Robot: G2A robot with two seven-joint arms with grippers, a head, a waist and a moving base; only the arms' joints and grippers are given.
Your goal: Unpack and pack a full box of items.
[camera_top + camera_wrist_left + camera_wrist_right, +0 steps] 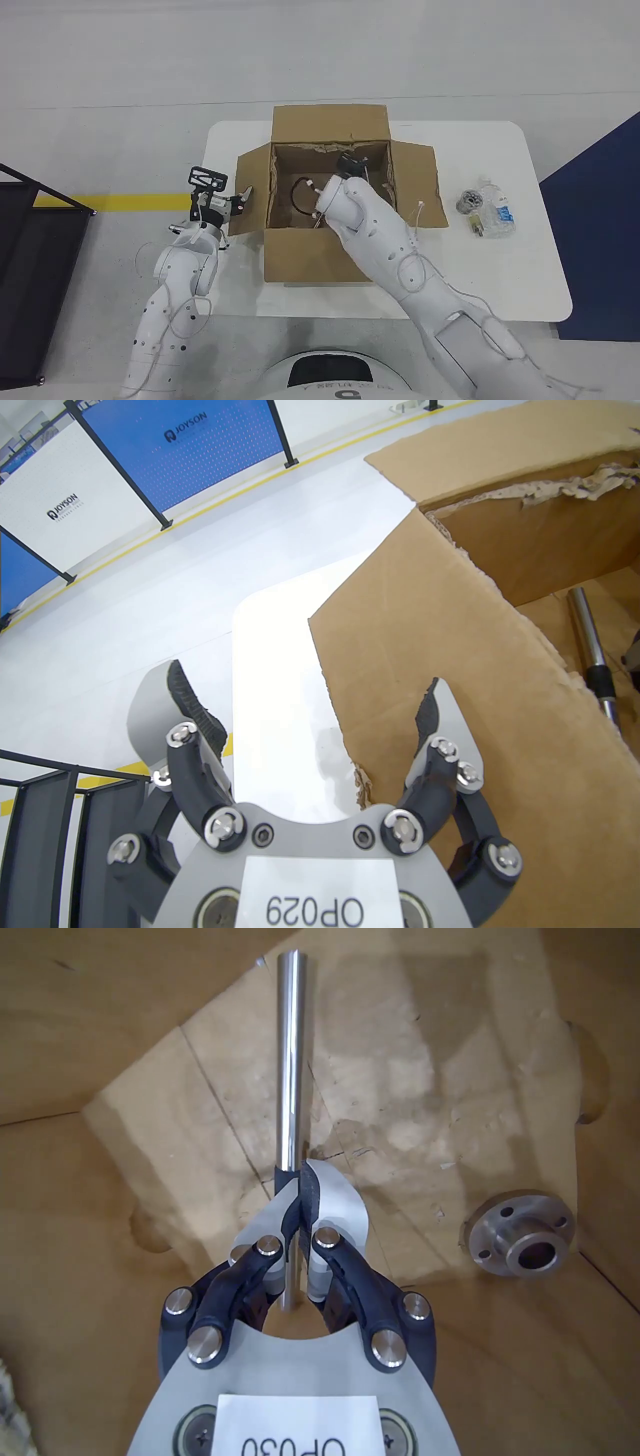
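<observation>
Right wrist view, right pincer (300, 1198) shut empty above rod (294, 1053), inside box (75, 1028)

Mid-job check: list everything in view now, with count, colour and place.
Cardboard box: 1, brown, open on the table.
Metal rod: 1, silver, black band, inside the box.
Flange: 1, grey metal, on the box floor.
Metal part: 1, grey, on the table right of the box.
Bottle: 1, clear, beside the metal part.
Table: 1, white.
Left gripper: 1, open, by the box's left flap.
Right gripper: 1, inside the box, shut empty above the rod.
</observation>
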